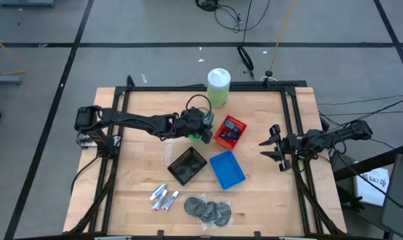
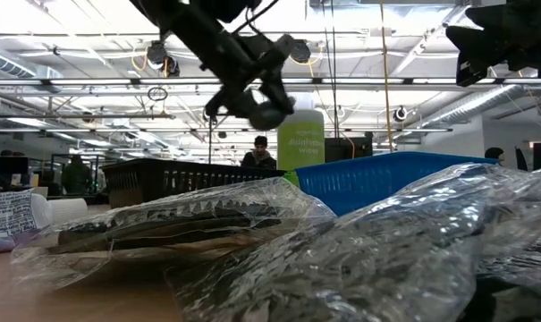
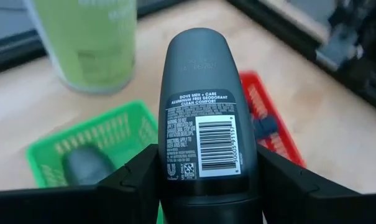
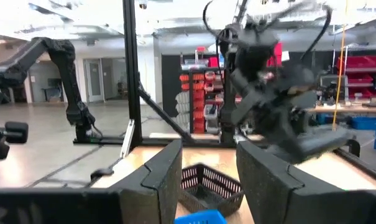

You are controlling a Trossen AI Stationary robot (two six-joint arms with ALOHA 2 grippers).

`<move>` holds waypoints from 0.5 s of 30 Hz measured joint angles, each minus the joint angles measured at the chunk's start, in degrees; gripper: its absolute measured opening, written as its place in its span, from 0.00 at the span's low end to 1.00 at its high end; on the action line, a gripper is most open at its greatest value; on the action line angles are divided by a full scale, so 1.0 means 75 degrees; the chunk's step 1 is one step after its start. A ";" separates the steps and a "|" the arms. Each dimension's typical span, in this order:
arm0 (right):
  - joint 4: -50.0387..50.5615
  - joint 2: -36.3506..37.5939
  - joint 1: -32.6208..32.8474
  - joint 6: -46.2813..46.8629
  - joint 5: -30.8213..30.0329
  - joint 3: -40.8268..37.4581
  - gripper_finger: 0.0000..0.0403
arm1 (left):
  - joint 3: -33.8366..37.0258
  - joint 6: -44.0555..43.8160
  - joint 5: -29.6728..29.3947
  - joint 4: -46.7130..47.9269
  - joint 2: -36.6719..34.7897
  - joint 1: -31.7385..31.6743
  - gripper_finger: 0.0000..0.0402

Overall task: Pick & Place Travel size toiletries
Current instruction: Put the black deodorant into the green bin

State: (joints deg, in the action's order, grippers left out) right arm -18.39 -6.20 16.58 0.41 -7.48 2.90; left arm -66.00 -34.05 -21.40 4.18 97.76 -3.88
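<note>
My left gripper (image 1: 202,128) is shut on a dark grey oval bottle (image 3: 203,118) with a barcode label, above the green tray (image 1: 206,137). A second dark grey bottle (image 3: 87,167) lies inside that tray (image 3: 122,134). Navy packs (image 1: 232,129) sit in the red tray (image 1: 221,139). White tubes (image 1: 163,197) and grey discs in clear wrap (image 1: 208,209) lie on the table near its near edge. My right gripper (image 1: 274,148) waits open by the table's right side. My left gripper pinches the dark grey bottle between its two fingers (image 3: 135,183), on the bottle's narrow sides near its label end (image 3: 203,186). The fingers slant down from the table's left. The bottle sticks out past the fingertips and is lifted clear above the green tray (image 2: 268,112).
A tall pale-green canister (image 1: 218,87) stands just beyond the green tray. A black tray (image 1: 186,165) and a blue tray (image 1: 226,168) sit mid-table. Black frame rails (image 1: 291,120) run along the table's sides. A person (image 2: 259,154) shows in the room behind.
</note>
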 joint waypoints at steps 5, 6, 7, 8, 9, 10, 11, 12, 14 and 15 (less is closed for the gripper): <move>0.0052 -0.0076 0.0000 0.0002 0.0004 0.0002 0.35 | -0.0018 -0.0229 -0.0033 -0.0355 0.0343 -0.0113 0.49; 0.0014 -0.0107 0.0003 0.0002 0.0005 0.0002 0.35 | -0.0023 -0.0246 -0.0022 -0.0337 0.0440 -0.0135 0.50; -0.0014 -0.0147 0.0002 0.0002 -0.0009 0.0002 0.35 | -0.0018 -0.0247 -0.0024 -0.0273 0.0525 -0.0157 0.51; -0.0013 -0.0166 0.0001 0.0000 -0.0004 0.0002 0.35 | -0.0017 -0.0259 -0.0017 -0.0318 0.0612 -0.0182 0.52; 0.0041 -0.0166 0.0002 0.0001 0.0014 0.0000 0.35 | -0.0020 -0.0307 -0.0015 -0.0356 0.0719 -0.0220 0.52; 0.0010 -0.0215 0.0003 0.0001 0.0008 0.0001 0.35 | -0.0023 -0.0364 -0.0011 -0.0351 0.0806 -0.0265 0.52; -0.0037 -0.0248 0.0003 -0.0001 -0.0021 0.0000 0.35 | -0.0021 -0.0433 -0.0014 -0.0323 0.0889 -0.0311 0.52; -0.0023 -0.0260 0.0003 0.0002 0.0005 0.0002 0.35 | -0.0020 -0.0509 -0.0013 -0.0356 0.1022 -0.0346 0.52; -0.0013 -0.0282 0.0003 0.0002 0.0005 0.0002 0.35 | -0.0020 -0.0643 -0.0004 -0.0349 0.1134 -0.0408 0.50; -0.0010 -0.0289 0.0003 0.0002 0.0004 0.0002 0.35 | -0.0017 -0.0690 -0.0014 -0.0316 0.1222 -0.0433 0.49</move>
State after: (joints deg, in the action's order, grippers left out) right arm -18.46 -8.36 16.60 0.43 -7.45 2.92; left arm -66.13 -39.22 -21.51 1.81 106.92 -7.13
